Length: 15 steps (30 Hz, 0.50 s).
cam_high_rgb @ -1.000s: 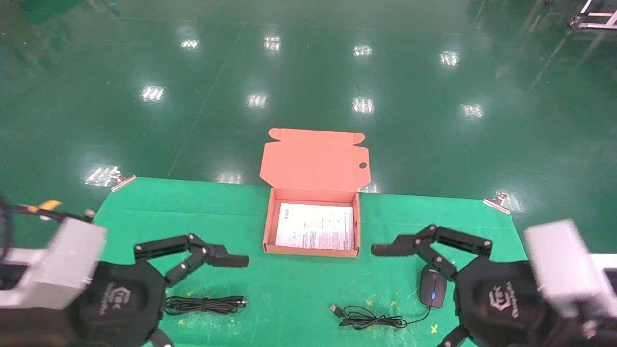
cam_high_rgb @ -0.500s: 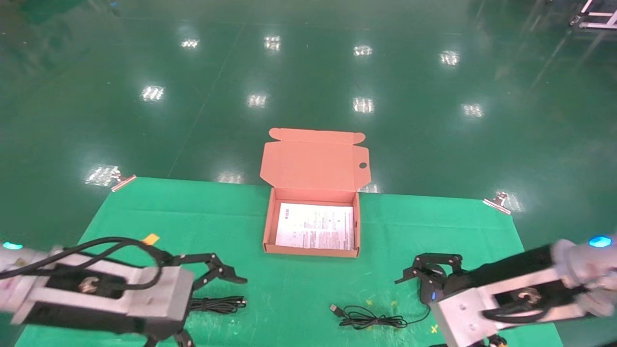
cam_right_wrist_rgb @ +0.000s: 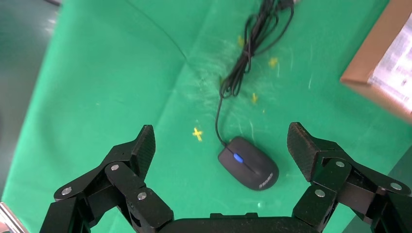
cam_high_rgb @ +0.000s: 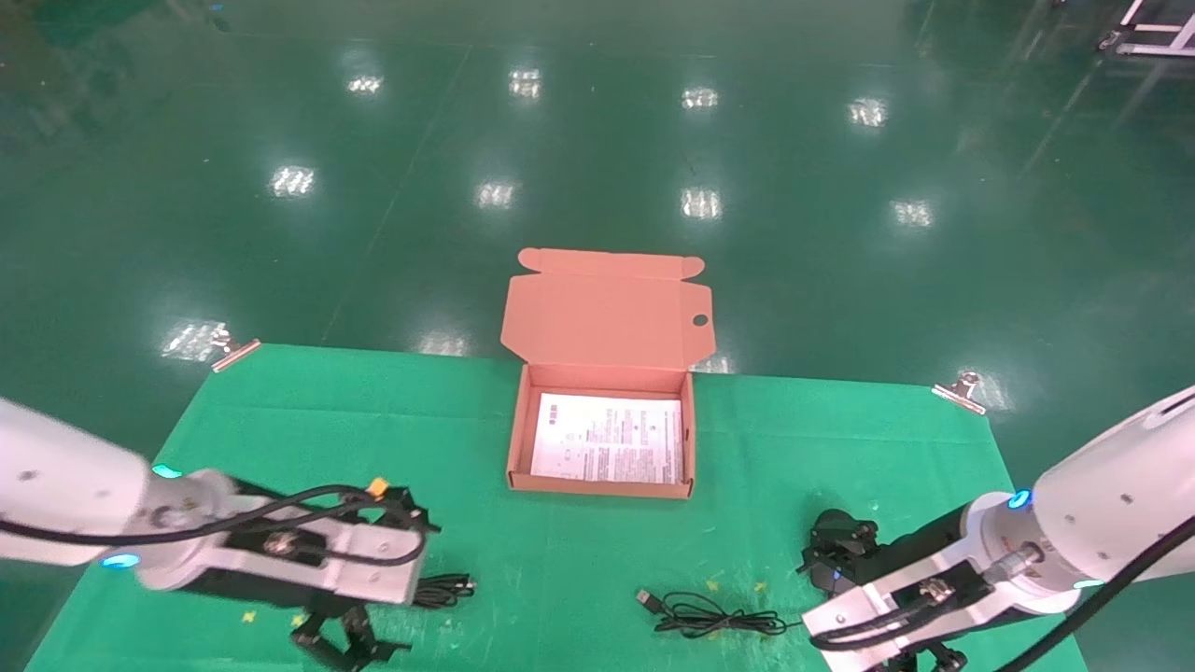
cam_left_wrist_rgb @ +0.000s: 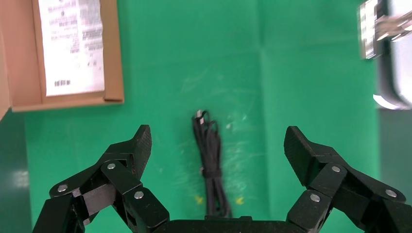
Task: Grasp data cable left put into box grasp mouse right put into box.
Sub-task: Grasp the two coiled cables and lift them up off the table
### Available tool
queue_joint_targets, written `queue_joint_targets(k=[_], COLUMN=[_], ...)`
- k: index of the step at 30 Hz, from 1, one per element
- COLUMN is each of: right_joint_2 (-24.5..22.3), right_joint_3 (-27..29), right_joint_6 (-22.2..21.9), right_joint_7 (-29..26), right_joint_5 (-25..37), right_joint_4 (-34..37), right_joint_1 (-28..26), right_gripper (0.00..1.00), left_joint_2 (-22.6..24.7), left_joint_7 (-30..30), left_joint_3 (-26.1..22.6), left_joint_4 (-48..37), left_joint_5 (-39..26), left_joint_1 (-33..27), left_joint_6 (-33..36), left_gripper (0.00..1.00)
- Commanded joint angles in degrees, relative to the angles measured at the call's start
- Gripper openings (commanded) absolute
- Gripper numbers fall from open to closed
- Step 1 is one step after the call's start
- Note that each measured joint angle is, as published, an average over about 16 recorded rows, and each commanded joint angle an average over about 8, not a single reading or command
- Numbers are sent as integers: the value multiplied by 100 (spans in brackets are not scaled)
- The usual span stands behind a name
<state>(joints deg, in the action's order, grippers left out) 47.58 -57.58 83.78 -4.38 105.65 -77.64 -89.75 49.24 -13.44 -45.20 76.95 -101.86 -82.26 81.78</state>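
Observation:
The data cable, a tied black bundle, lies on the green cloth; in the head view only its end shows. My left gripper is open above it, jaws on either side, and shows low in the head view. The black mouse with its blue wheel lies flat under my open right gripper, between the jaws and untouched. In the head view the right gripper hides most of the mouse. The orange box stands open at the middle, white sheet inside.
The mouse's cord lies coiled between the two arms, its USB plug toward the left. The box lid stands up past the table's far edge. Metal clips hold the cloth's far corners.
Both arms have swung out and down. The grippers, first level and pointing at the box, now face down over the cable and the mouse, still open.

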Motion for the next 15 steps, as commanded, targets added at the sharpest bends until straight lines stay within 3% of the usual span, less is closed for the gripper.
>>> queue_joint_targets(k=[1, 15], right_joint_2=[77, 172], right_joint_3=[-88, -128], right_joint_6=[-115, -1378], right_joint_7=[-152, -923], right_joint_5=[228, 950], right_joint_4=[3, 104], right_joint_1=[61, 926], right_gripper=[100, 100], left_joint_2=[123, 534], left_joint_7=[-85, -610], left_joint_3=[-123, -398], left_joint_4=[-7, -629], left_joint_5=[-322, -1386], left_joint_1=[14, 332], left_joint_6=[-95, -772], left_gripper=[100, 100])
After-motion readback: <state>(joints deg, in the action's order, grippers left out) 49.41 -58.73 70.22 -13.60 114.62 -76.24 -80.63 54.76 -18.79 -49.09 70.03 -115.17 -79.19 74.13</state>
